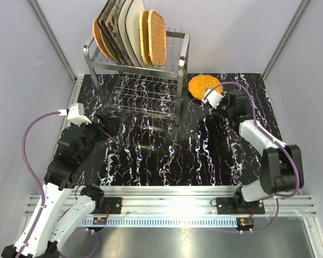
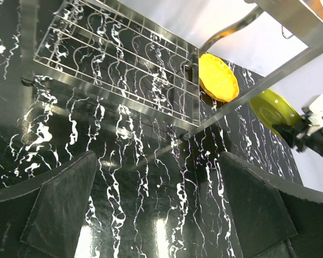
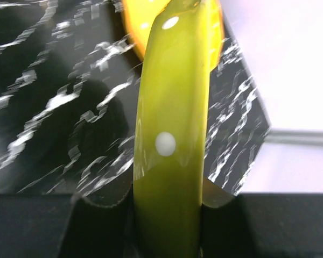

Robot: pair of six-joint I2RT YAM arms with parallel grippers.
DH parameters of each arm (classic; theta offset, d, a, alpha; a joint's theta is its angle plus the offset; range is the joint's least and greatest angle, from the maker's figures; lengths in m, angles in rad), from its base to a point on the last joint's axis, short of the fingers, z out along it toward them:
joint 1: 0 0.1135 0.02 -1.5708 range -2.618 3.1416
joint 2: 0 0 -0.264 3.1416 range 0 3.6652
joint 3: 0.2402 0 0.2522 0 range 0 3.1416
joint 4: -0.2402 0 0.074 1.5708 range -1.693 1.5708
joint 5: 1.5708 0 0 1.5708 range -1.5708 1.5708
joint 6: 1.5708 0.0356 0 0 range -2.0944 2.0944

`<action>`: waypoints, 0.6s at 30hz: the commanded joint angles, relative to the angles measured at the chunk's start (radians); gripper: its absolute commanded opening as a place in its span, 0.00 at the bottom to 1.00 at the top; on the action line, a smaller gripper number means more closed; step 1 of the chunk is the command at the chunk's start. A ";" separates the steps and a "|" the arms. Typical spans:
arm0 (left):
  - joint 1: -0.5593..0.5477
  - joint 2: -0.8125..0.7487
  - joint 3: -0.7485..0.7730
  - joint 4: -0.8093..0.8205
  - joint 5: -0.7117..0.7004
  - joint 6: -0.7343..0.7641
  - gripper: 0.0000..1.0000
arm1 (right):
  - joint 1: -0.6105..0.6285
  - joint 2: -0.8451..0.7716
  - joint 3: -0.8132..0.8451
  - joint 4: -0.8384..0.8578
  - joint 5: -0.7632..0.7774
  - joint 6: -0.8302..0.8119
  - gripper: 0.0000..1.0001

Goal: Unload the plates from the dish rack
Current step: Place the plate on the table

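Observation:
The dish rack [image 1: 182,80] stands at the back of the table. Upright in its top tier are orange wicker plates [image 1: 156,36] and square cream plates [image 1: 133,24], with another wicker plate [image 1: 102,40] at the left end. Its lower wire shelf [image 2: 118,64] is bare. My right gripper [image 3: 169,200] is shut on the rim of a green dotted plate [image 3: 169,107], held edge-up just right of the rack, above an orange-yellow plate [image 1: 201,84] lying on the table. From the left wrist, the green plate [image 2: 273,110] shows beside the orange-yellow plate [image 2: 218,77]. My left gripper [image 2: 157,164] is open and empty, high in front of the rack.
The black marbled tabletop [image 1: 167,156] runs from the rack to the arm bases. Grey walls close in the back and both sides. The rack's slanted steel post [image 2: 242,99] crosses the left wrist view.

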 commanded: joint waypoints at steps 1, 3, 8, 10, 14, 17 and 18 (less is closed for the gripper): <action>0.004 -0.026 -0.018 0.038 -0.053 -0.011 0.99 | -0.027 0.089 0.083 0.436 -0.166 -0.166 0.00; 0.003 -0.040 -0.026 0.032 -0.070 -0.017 0.99 | -0.037 0.175 0.117 0.493 -0.202 -0.190 0.00; 0.004 -0.083 -0.047 -0.004 -0.115 -0.033 0.99 | -0.049 0.343 0.258 0.536 -0.276 -0.266 0.00; 0.006 -0.106 -0.058 -0.019 -0.124 -0.043 0.99 | -0.049 0.388 0.298 0.559 -0.297 -0.317 0.00; 0.004 -0.144 -0.077 -0.044 -0.148 -0.070 0.99 | -0.055 0.500 0.378 0.561 -0.323 -0.374 0.00; 0.004 -0.170 -0.084 -0.059 -0.161 -0.080 0.99 | -0.053 0.549 0.422 0.545 -0.334 -0.395 0.00; 0.004 -0.173 -0.084 -0.065 -0.164 -0.083 0.99 | -0.053 0.560 0.435 0.545 -0.339 -0.403 0.00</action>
